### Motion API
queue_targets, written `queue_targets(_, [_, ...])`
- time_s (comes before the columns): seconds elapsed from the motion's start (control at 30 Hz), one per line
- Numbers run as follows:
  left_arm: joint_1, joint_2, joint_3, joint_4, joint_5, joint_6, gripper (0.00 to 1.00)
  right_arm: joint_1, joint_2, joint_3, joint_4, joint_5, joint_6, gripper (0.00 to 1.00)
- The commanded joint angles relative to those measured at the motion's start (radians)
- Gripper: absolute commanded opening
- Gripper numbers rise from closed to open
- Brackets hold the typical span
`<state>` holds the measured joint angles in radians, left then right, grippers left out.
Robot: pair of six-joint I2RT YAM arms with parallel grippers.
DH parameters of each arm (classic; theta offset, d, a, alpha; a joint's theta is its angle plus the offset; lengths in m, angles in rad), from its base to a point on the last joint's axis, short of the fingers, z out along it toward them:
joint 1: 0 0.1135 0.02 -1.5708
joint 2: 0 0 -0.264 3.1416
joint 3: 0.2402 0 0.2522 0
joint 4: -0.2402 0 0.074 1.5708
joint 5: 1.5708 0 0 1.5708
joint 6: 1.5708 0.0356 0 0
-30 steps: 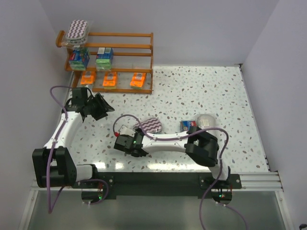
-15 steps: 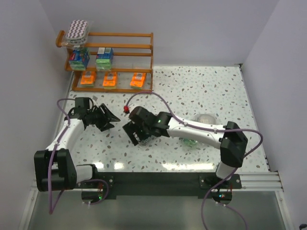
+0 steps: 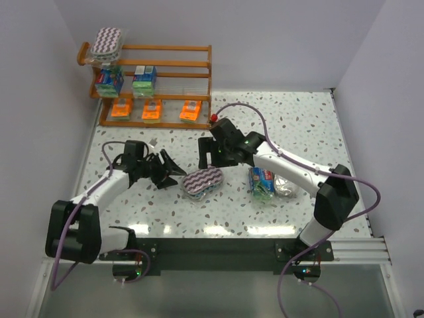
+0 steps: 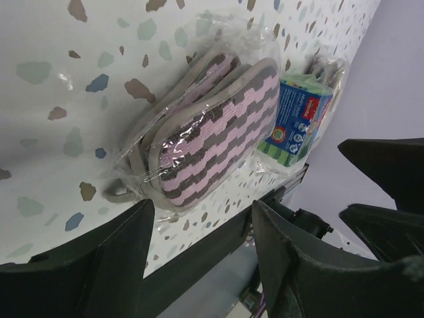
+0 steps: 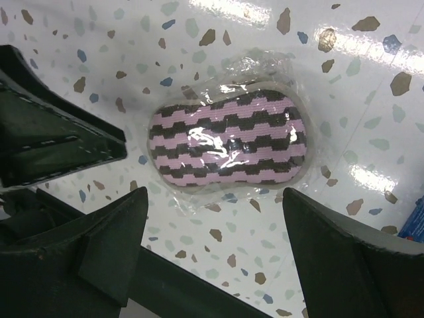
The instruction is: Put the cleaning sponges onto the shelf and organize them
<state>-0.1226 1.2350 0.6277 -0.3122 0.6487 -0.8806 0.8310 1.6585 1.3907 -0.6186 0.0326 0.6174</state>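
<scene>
R end effector (image 3: pixel 211 158) backed off purple zigzag pad (image 3: pixel 201 179), wide open; L end effector (image 3: pixel 173 173) moved closer, part open.

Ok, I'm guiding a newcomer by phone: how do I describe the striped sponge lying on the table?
On the speckled table before the wooden shelf, look between the left gripper and right gripper. There lies an oval pad, purple-white zigzag, in clear wrap; the blue-green block beside it is boxy, and the pad's twin sits atop the shelf.
</scene>
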Motion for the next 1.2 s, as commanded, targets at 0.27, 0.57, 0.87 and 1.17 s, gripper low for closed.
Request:
queue_targets(0.27, [-0.098,0.19,0.023,0.148,-0.052,-0.012,0.6,-0.072,-0.127,-0.055,-0.018,-0.031,0.093,0.86])
queue_targets(0.57, [-0.101,0.244,0.036,0.197,-0.032,-0.008,0.2,-0.118,-0.155,-0.053,-0.039,-0.031,0.087,0.84])
queue_targets(0.87, [-0.101,0.244,0.052,0.208,-0.004,-0.006,0.0,-0.139,-0.157,-0.041,-0.05,-0.031,0.082,0.84])
queue_targets(1.17, [-0.101,0.196,0.13,0.07,-0.047,0.011,0.35,-0.159,-0.166,-0.044,-0.059,-0.031,0.081,0.83])
